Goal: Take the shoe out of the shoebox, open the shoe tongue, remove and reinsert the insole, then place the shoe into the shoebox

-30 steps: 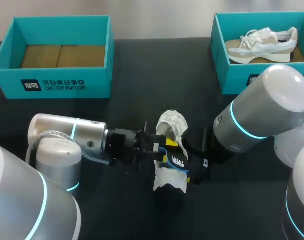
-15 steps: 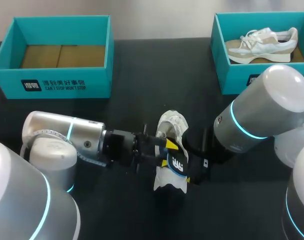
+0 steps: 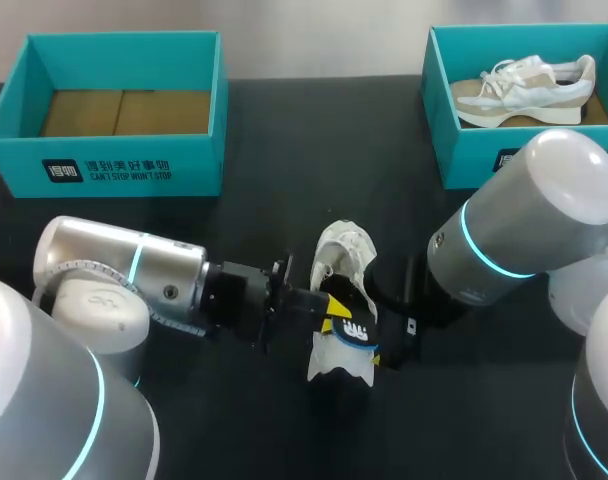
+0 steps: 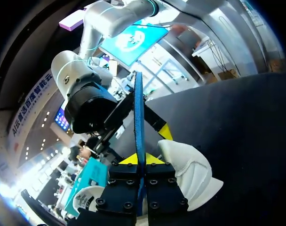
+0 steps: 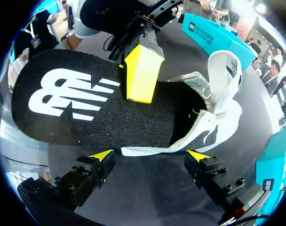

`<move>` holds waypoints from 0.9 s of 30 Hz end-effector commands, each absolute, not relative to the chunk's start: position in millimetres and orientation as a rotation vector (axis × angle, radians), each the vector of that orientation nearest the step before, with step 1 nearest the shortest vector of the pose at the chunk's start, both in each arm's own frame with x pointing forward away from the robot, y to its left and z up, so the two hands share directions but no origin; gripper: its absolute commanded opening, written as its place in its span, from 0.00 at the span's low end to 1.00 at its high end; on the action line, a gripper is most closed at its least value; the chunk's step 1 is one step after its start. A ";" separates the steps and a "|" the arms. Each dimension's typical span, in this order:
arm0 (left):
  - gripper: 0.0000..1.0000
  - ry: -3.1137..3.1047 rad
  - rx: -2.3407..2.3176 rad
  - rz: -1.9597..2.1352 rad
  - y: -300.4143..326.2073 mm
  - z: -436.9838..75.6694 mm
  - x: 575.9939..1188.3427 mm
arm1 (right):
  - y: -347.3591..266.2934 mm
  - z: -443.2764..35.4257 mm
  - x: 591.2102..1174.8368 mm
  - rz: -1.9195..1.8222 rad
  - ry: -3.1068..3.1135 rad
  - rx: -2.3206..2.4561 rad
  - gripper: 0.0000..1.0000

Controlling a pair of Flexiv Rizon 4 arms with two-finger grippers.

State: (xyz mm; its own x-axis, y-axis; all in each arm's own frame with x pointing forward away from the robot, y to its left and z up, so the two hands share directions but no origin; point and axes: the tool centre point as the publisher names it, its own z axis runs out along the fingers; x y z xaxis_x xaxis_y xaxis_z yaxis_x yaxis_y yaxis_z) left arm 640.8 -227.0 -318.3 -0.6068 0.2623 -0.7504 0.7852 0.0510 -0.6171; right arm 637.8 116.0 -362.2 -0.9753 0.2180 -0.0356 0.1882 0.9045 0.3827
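Left gripper [image 4: 142,159] is pinched shut on the black insole [image 5: 86,108], whose front end sits inside the white shoe [image 5: 225,101] at mid-table. Right gripper [image 5: 149,156] is spread wide astride the shoe's near edge, gripping nothing. Judgement: steady the shoe first, then keep the insole flat and in line. Open shoebox [image 3: 134,165] stands far left.

Left arm [image 3: 124,270] and right arm [image 3: 529,215]: silver-white, cyan-ringed. Left tool [image 4: 142,159] and right tool [image 5: 150,155]: black, screwed, yellow-tipped.
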 end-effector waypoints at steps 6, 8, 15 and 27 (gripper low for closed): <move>0.00 1.832 0.927 -1.563 -234.7 -348.9 663.6 | 116.7 -363.3 636.6 0.588 2.988 0.321 1.00; 0.00 1.825 0.917 -1.539 -237.4 -354.2 671.5 | 116.7 -363.3 636.6 0.588 2.988 0.321 1.00; 0.00 1.839 0.904 -1.496 -241.3 -364.3 684.8 | 116.7 -363.3 636.6 0.588 2.988 0.321 1.00; 0.34 1.812 0.856 -1.556 -229.1 -338.8 670.9 | 116.7 -363.3 636.6 0.588 2.988 0.321 1.00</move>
State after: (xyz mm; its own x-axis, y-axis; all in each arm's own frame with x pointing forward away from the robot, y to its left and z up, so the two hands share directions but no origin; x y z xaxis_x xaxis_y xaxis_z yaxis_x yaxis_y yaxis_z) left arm 678.9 -237.3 -343.3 -0.6164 0.0950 -0.7817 0.7871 0.1034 -0.6081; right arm 637.8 115.9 -362.2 -0.9753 0.2180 -0.0356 0.1882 0.9045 0.3827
